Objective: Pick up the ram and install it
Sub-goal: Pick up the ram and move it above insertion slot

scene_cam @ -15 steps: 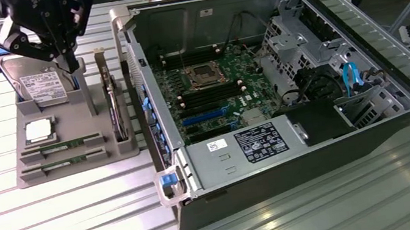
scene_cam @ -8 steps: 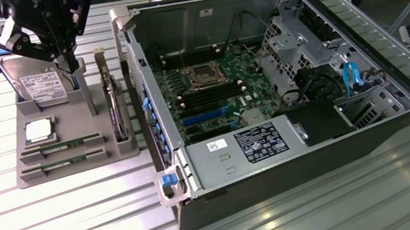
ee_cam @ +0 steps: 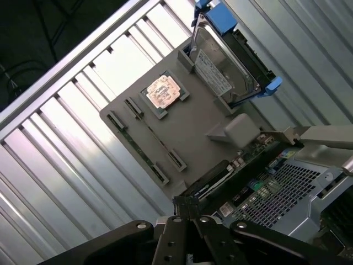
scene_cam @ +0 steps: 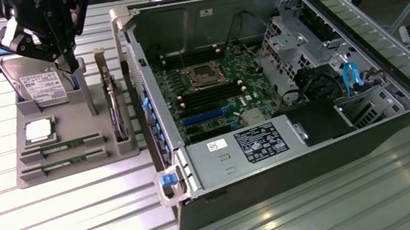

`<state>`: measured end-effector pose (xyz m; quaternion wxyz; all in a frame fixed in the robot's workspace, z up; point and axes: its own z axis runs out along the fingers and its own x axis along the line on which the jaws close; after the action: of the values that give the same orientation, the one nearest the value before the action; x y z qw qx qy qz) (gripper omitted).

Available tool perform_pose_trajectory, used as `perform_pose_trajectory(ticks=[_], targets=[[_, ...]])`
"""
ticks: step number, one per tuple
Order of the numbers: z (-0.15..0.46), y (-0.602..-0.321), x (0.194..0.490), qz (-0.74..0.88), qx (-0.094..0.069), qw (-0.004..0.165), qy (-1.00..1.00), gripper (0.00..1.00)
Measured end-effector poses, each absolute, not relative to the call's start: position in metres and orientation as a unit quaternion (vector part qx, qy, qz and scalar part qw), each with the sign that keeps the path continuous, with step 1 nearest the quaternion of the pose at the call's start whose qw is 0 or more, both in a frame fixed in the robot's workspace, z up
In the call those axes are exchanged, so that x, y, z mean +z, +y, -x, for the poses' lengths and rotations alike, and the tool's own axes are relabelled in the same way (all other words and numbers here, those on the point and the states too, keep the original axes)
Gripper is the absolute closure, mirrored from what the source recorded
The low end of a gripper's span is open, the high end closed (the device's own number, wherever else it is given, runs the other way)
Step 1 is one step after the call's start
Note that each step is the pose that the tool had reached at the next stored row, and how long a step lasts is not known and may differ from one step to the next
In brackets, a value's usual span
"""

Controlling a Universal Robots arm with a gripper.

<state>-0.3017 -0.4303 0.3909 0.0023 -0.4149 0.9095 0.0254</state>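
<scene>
By the exterior view, the claw (scene_cam: 68,67) hung closed, gripping nothing, over the hard drive (scene_cam: 44,85) at the twelve o'clock end of the grey tray (scene_cam: 71,127). The ram (scene_cam: 62,147) stood on its long edge in its slot at the tray's six o'clock end, with a second stick (scene_cam: 63,164) just beside it. The open computer case (scene_cam: 206,16) stood at the tray's three o'clock on the table (scene_cam: 57,225).

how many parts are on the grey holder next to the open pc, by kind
ram sticks: 2
hard drive: 1
processor chip: 1
expansion card: 1
total on the grey holder: 5
</scene>
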Motion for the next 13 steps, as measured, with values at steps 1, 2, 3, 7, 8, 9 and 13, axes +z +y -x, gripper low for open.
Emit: perform_pose_trajectory(ticks=[1, 2, 3, 7, 8, 9, 13], targets=[[0.3017, -0.4303, 0.3909, 0.419, 0.025, 0.002, 0.908, 0.9], [0.3017, -0.4303, 0.3909, 0.423, 0.025, 0.002, 0.906, 0.9], [0.3017, -0.4303, 0.3909, 0.429, 0.025, 0.002, 0.903, 0.9], [0.3017, -0.4303, 0.3909, 0.439, 0.026, 0.002, 0.898, 0.9], [0.3017, -0.4303, 0.3909, 0.442, 0.025, 0.001, 0.896, 0.9], [0.3017, -0.4303, 0.3909, 0.445, 0.025, 0.001, 0.895, 0.9], [0.3017, -0.4303, 0.3909, 0.456, 0.026, 0.001, 0.889, 0.9]])
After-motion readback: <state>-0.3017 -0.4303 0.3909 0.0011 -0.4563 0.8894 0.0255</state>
